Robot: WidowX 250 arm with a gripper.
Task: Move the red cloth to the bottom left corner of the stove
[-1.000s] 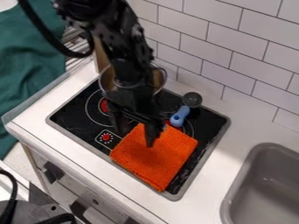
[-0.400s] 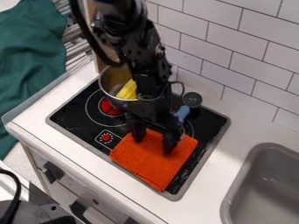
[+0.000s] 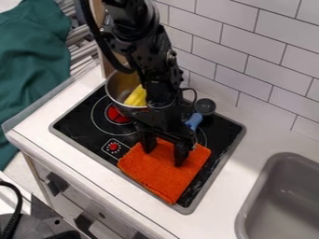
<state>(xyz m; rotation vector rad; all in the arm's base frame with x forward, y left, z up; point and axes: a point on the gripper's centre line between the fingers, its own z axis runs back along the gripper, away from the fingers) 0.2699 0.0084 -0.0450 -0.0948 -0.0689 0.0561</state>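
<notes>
Gripper Stands Open Over Cloth on Toy Stove

My black gripper (image 3: 164,158) hangs over the red cloth (image 3: 156,176), its two fingers spread well apart, with nothing pinched between them and the fabric showing in the gap. From my remote seat I cannot tell whether the tips touch the weave.

The cloth, closer to orange on my feed, lies spread on the black stove (image 3: 78,122), across the part nearest the bottom of the view. One corner points down toward the stove's lowest corner; another sits just beside the red-marked control dial (image 3: 113,146).

Behind my arm, a metal pot (image 3: 126,83) holds something yellow (image 3: 135,96), near a burner with a red center (image 3: 117,115). On the gripper's other side is a utensil with a blue handle (image 3: 194,122) and a round, dark head (image 3: 205,106). A gray sink (image 3: 283,200) is set into the white counter (image 3: 249,140) at right, below a tiled wall (image 3: 249,51); green fabric (image 3: 31,60) drapes at upper left.
</notes>
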